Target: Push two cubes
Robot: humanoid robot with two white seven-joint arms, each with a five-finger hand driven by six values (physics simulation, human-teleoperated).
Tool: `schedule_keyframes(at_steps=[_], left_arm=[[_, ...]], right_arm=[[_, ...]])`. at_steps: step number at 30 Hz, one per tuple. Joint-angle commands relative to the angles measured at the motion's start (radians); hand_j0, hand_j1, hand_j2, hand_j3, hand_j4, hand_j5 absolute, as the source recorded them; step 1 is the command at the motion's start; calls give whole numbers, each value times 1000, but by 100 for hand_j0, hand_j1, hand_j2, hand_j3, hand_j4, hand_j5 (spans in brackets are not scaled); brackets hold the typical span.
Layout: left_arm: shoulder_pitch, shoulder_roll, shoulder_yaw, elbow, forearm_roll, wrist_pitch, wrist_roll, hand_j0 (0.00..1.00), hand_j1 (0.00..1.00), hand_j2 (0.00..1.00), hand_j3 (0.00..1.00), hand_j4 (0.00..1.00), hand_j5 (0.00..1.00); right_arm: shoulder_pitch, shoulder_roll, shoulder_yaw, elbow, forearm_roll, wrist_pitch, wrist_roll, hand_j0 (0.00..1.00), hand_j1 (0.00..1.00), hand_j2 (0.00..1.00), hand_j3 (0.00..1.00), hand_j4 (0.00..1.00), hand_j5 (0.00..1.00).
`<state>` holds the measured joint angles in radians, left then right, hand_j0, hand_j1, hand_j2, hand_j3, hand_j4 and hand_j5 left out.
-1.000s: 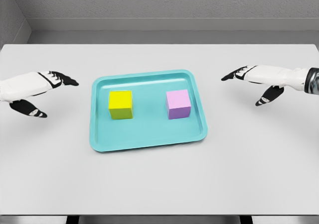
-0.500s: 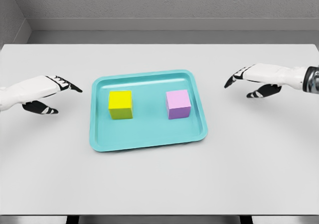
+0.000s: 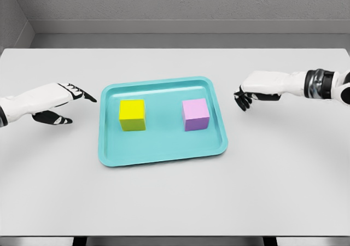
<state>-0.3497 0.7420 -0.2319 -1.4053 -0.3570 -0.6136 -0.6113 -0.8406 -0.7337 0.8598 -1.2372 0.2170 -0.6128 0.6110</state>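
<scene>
Head view: both hands parked beside the tray, cubes untouched

So the teal tray [image 3: 162, 158] sits mid-table [image 3: 175, 202] with the yellow cube [image 3: 132, 115] toward its left edge and the pink cube [image 3: 196, 114] toward its right edge, well apart from each other. Left hand [image 3: 54, 101] hovers just off the tray's left rim, fingers stretched out and loose, holding nothing. Right hand [image 3: 256, 88] is near the tray's right rim, fingers bent downward, also gripping nothing.

2 cubes [image 3: 133, 115] [image 3: 196, 115] on tray [image 3: 164, 153] (teal)
</scene>
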Motion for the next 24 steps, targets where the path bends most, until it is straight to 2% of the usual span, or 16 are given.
schedule_keyframes(at_steps=[1, 6, 18, 24], left_arm=[[-2, 3, 0, 9, 6, 3, 0, 81, 81, 81, 81, 81, 81], [-6, 0, 5, 62, 4, 3, 0, 81, 81, 81, 81, 81, 81], [-6, -41, 17, 86, 0, 3, 0, 80, 80, 80, 80, 80, 80], [-6, -49, 16, 80, 3, 3, 0, 77, 77, 77, 77, 77, 77]], right_arm=[[0, 30, 44, 2, 41, 2, 0, 13, 13, 13, 13, 13, 13], [-38, 33, 90, 2, 44, 2, 0, 13, 13, 13, 13, 13, 13], [-77, 80, 148, 42, 65, 2, 0, 13, 13, 13, 13, 13, 13], [-103, 102, 177, 56, 67, 2, 0, 13, 13, 13, 13, 13, 13]])
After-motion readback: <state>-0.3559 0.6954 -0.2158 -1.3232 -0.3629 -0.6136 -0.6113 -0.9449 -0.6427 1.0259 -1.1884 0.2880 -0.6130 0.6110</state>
